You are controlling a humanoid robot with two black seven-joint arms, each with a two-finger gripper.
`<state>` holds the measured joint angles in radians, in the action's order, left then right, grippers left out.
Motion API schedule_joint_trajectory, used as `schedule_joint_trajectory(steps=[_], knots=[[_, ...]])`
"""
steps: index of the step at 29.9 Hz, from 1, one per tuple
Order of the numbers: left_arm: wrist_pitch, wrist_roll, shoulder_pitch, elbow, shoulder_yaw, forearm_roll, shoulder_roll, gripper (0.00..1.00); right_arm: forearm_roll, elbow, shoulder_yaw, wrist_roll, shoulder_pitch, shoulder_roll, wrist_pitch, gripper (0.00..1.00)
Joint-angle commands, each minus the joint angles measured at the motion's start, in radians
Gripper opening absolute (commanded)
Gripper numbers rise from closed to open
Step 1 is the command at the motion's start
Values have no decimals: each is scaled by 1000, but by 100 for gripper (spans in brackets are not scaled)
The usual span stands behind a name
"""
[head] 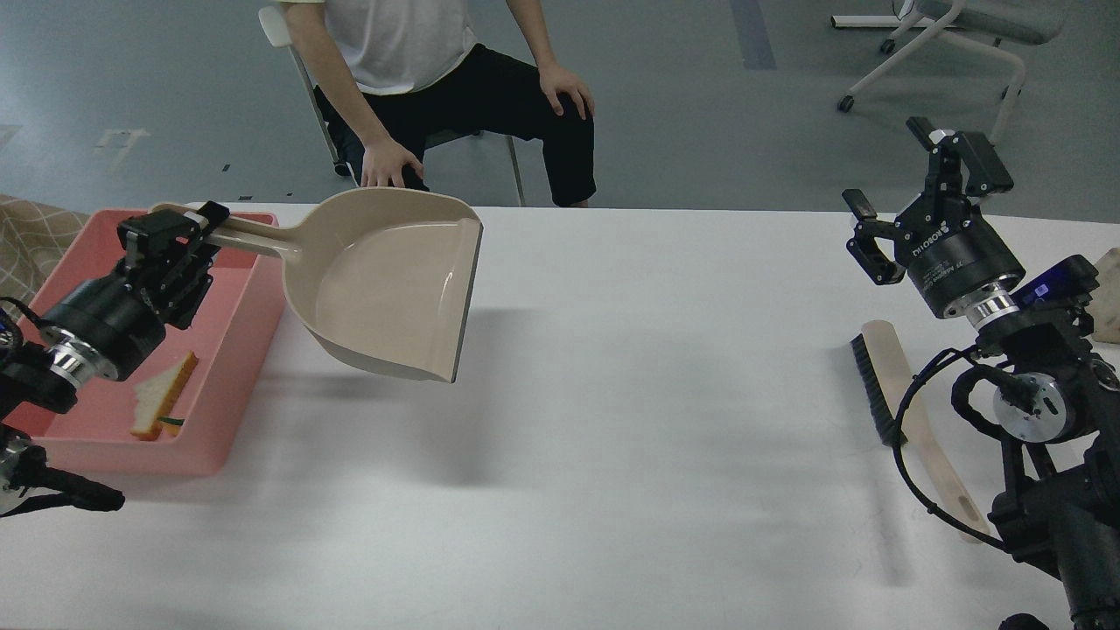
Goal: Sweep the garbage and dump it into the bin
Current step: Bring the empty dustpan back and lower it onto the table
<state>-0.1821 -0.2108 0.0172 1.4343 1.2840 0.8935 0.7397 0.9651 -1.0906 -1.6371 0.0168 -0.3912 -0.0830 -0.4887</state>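
Note:
The salmon-pink bin [236, 350] stands at the table's left edge. The triangular bread slice [162, 395] lies inside it near the front; a thin dark-green and yellow sliver shows beside it, so the yellow sponge piece is mostly hidden. My left gripper [179, 241] is shut on the handle of the beige dustpan [394, 289], which hangs empty above the table just right of the bin. My right gripper [919, 188] is open and empty, raised above the table's right side. The beige black-bristled brush [901, 411] lies flat on the table below it.
A seated person [437, 79] faces the table's far edge, hand on knee. A beige block [1109, 293] sits at the far right edge. A rolling chair [945, 44] stands on the floor at the back right. The white table [630, 437] spreads between bin and brush.

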Motion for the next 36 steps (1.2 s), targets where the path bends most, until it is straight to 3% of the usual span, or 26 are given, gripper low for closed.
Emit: schedule_joint_trajectory(steps=[1, 5, 10, 15, 31, 36], knots=[[36, 36, 1, 54, -20, 57, -51, 22, 0, 0, -1, 0, 3, -6, 0, 100], [87, 83, 12, 136, -37, 108, -89, 22, -31, 3, -1, 0, 11, -18, 0, 100], [130, 103, 7, 138, -60, 148, -112, 22, -35, 3, -1, 0, 15, -30, 0, 100], [191, 166, 7, 141, -89, 166, -187, 22, -37, -2, -1, 0, 28, -30, 0, 100], [300, 258, 15, 158, -117, 239, -368, 22, -37, -5, 0, 0, 26, -26, 0, 100], [328, 260, 14, 147, -123, 265, -421, 22, -37, -6, 0, 0, 25, -26, 0, 100]])
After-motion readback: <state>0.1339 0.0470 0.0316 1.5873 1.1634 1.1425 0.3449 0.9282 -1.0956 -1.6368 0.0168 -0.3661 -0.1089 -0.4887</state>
